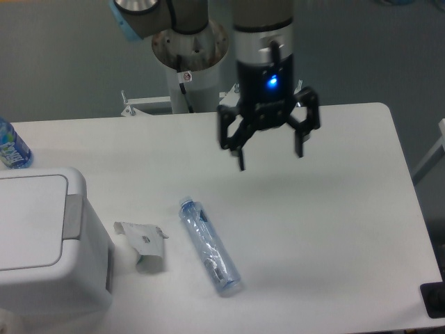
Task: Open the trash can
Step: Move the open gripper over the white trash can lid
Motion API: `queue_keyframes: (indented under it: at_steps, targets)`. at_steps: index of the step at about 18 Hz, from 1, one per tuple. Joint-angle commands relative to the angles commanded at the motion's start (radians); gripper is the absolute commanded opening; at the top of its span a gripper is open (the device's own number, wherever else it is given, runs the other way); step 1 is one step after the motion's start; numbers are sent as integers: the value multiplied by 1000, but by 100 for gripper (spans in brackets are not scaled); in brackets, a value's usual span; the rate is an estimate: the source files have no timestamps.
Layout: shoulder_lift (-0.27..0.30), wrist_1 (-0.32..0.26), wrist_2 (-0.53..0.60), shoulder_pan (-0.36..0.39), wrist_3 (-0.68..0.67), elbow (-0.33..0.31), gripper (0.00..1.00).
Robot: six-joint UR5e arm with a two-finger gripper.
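Gripper (270, 157) hangs above mid-table with its 2 fingers spread wide and nothing held, well apart from the trash can (49, 240) at the table's near-left corner, lid flat and shut, its grey push-bar (73, 216) facing the arm, probably for pressing.

The trash can (49, 243) is a big white box with round corners, and it sits at the left edge of the surface (334, 229), near the front. Its flat white lid is down and closed. A grey bar runs along the right side of the lid.
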Motion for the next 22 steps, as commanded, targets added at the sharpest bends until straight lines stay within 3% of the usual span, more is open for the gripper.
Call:
queue_keyframes:
  at_steps: [6, 12, 22]
  targets:
    - [-52, 20, 3, -103, -89, 41, 100]
    - [-57, 19, 11, -190, -102, 28, 100]
    - [-66, 16, 12, -258, -118, 11, 100]
